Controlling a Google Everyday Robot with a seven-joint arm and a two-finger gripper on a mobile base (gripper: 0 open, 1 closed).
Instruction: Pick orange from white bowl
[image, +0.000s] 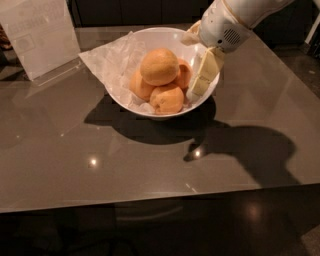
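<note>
With the gripper (191, 67) spread apart at the white bowl's (118, 93) three o'clock rim, it may nudge smaller fruits (167, 99), rolling the orange (159, 66) perched atop the pile toward nine o'clock.

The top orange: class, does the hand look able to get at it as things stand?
Probably yes. The orange lies uncovered atop the pile; the hand hangs at the bowl rim beside it, nothing between.
</note>
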